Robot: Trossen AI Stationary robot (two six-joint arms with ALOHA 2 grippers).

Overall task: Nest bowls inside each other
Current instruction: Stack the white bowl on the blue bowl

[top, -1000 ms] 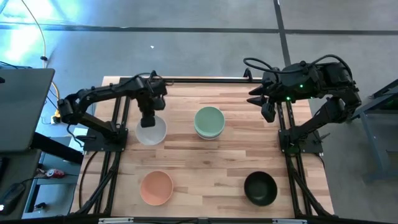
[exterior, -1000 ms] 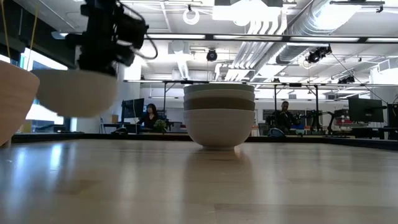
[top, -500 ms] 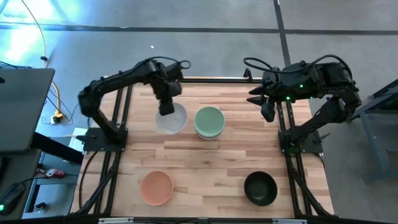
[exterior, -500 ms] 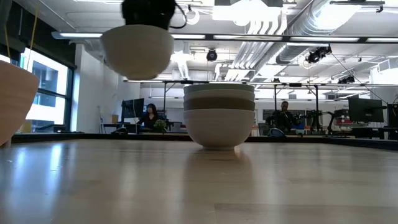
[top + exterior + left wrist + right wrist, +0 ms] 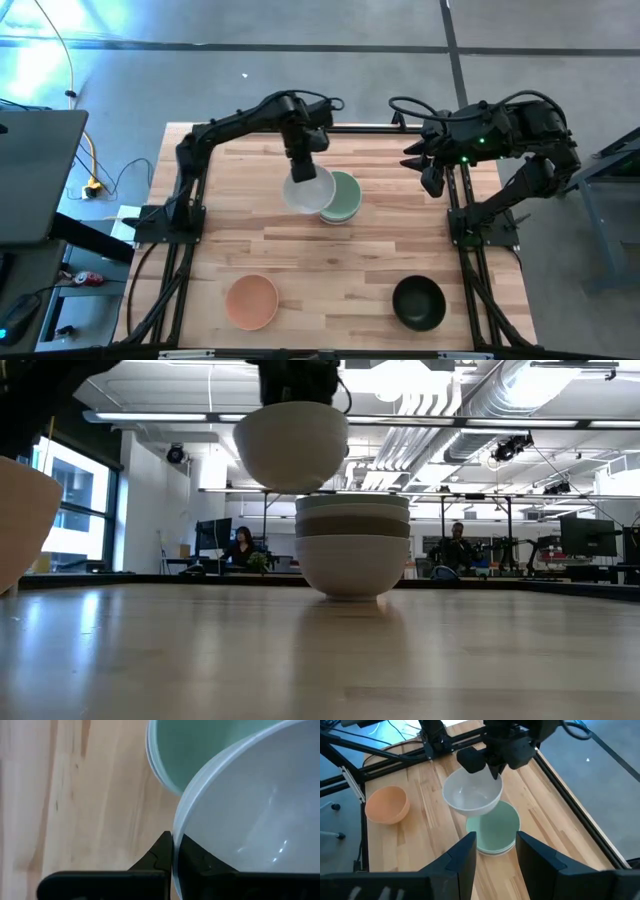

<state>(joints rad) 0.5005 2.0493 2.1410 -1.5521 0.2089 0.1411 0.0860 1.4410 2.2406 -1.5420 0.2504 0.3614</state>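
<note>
- The left gripper (image 5: 300, 168) pinches the rim of a white bowl (image 5: 308, 190), holding it in the air, off-centre over the mint-topped stack (image 5: 343, 198).
- The right gripper (image 5: 428, 165), fingers apart and empty, waits near the table's (image 5: 340, 260) far right edge.
- Risk: released off-centre, the bowl could catch the stack's rim and tip instead of nesting.
- The peach bowl (image 5: 251, 301) and black bowl (image 5: 418, 302) sit apart at the near side.

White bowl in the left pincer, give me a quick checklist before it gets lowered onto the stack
1. Grip: left pincer shut on the white bowl's rim: ok.
2. Height: bowl clear above the stack: ok.
3. Centring: bowl overlaps only the stack's left edge: not ok.
4. Mint green bowl on top is empty: ok.
5. Bowl level: cannot tell.
6. Right pincer parked clear: ok.
</note>
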